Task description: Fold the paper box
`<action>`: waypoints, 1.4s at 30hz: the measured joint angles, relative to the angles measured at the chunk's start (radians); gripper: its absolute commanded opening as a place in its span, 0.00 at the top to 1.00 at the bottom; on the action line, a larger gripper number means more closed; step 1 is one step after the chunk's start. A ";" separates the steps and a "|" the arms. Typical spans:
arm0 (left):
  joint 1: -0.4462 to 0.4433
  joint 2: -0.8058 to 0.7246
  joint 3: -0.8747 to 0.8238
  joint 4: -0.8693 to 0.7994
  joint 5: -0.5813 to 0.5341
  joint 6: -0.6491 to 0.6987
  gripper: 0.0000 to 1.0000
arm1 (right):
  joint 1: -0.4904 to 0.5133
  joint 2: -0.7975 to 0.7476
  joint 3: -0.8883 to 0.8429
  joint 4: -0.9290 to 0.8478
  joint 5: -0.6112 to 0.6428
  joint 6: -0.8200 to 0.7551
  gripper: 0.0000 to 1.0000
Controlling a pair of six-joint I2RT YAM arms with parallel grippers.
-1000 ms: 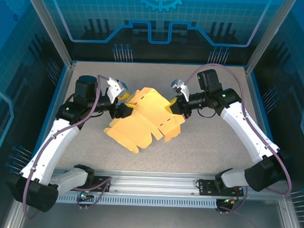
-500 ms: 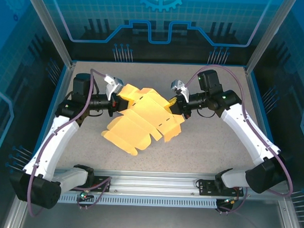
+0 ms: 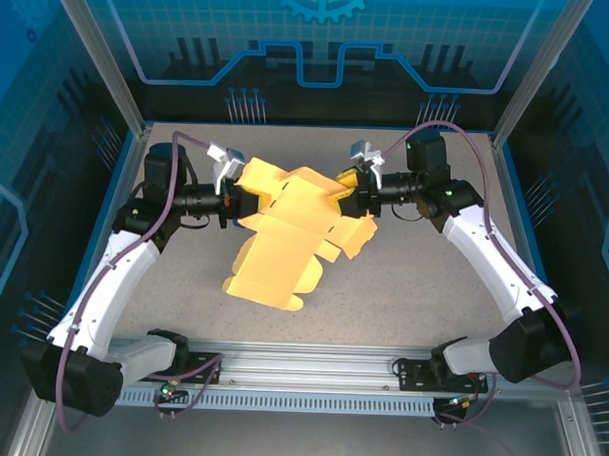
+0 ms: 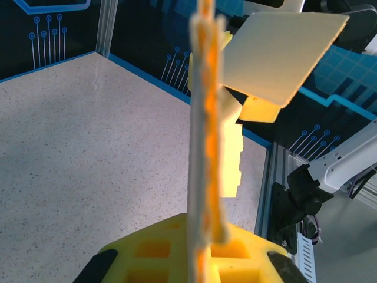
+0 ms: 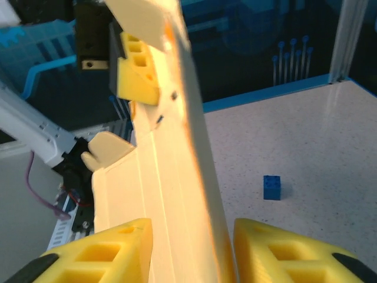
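The paper box (image 3: pixel 284 237) is a thin, pale yellow card sheet with cut flaps and little notched tabs. It is not a box yet. It is held up over the middle of the table (image 3: pixel 413 282), nearer the far edge. The left gripper (image 3: pixel 235 201) reaches in sideways and pinches the sheet's left edge tight. The right gripper (image 3: pixel 352 195) reaches in from the other side, its chunky yellow fingers (image 5: pixel 283 247) apart with the card between them. The table is grey and speckled.
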 measured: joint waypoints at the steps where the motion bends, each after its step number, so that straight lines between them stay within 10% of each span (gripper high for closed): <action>1: 0.000 0.001 0.000 0.003 0.000 -0.007 1.00 | -0.003 0.000 0.000 0.001 0.002 0.004 0.59; 42: 0.001 0.002 -0.021 0.033 -0.002 -0.060 0.90 | -0.006 0.041 0.063 -0.025 0.030 -0.035 1.00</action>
